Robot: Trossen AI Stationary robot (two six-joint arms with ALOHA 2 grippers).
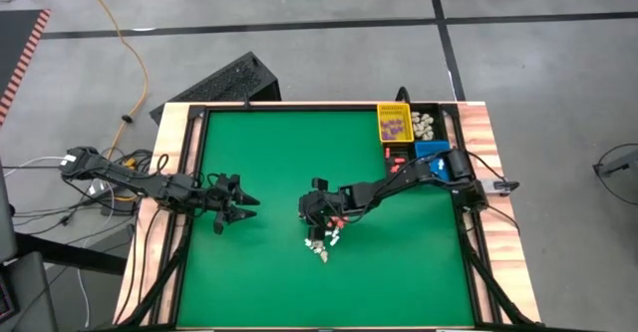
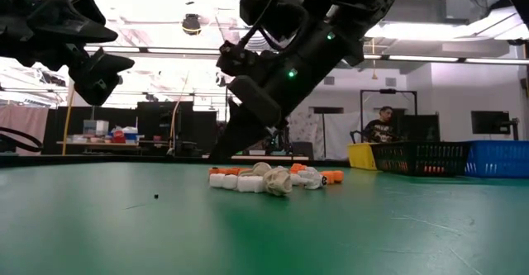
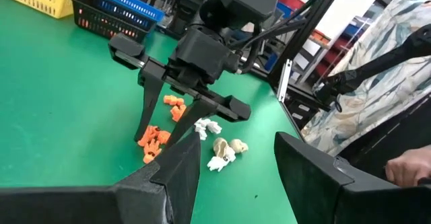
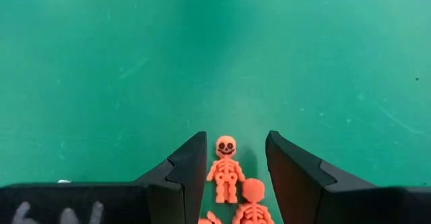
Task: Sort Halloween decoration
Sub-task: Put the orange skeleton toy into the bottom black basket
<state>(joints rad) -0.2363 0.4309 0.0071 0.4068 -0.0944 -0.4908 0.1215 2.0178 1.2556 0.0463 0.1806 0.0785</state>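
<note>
A small pile of cream-white and orange trinkets [image 1: 324,240] lies on the green mat near the table's middle; the low view shows the pile [image 2: 273,178] resting flat. My right gripper [image 4: 236,140] is open and points down over the pile's orange part. One orange skeleton [image 4: 225,167] lies on the mat between its fingers, apart from both, and a second orange skeleton [image 4: 252,204] lies farther back. In the left wrist view my right gripper [image 3: 168,126] stands with its fingers spread over the orange pieces. My left gripper [image 1: 249,207] hovers open to the pile's left, above the mat.
At the table's far right corner stand a yellow bin [image 1: 394,123] with purple pieces, a black bin [image 1: 427,125] with cream pieces, a blue bin [image 1: 432,151] and a dark bin [image 1: 397,157] with orange-red pieces. A patterned cloth and a person's hand [image 3: 404,167] show beyond the table.
</note>
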